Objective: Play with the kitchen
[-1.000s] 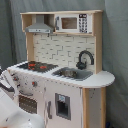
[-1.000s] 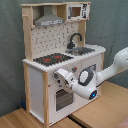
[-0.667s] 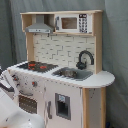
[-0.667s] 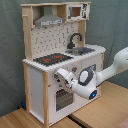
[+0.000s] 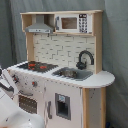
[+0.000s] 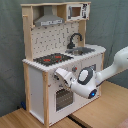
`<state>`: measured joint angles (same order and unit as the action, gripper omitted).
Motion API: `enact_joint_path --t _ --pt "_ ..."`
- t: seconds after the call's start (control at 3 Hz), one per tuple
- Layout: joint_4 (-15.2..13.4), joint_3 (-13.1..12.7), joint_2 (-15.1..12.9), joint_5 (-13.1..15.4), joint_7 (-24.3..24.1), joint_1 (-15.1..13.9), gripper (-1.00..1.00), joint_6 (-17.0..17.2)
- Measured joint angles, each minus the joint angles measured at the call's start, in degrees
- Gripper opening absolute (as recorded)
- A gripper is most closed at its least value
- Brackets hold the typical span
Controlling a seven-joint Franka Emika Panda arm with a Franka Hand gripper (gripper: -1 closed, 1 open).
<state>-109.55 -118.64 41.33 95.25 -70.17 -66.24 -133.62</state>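
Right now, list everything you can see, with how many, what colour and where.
toy kitchen: one, white and light wood, in the middle of both exterior views
stovetop: one, black with red rings, on the counter at the first exterior view's left
sink: one, grey, on the counter beside the stovetop
faucet: one, black, curved, behind the sink
hood: one, grey, above the stovetop
microwave: one, white, on the top shelf beside the hood
oven door: one, white with a dark window, below the stovetop
table: one, wood, under the kitchen
curtain: one, grey, behind the kitchen
robot arm: one, white, reaching in from the second exterior view's right
gripper: one, white, at the stove knobs above the oven door
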Motion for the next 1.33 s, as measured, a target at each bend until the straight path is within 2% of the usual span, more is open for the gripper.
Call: enact_joint_path --t 1.33 --pt "-0.14 0.0 0.05 -0.17 26.69 -0.01 -1.0 0.03"
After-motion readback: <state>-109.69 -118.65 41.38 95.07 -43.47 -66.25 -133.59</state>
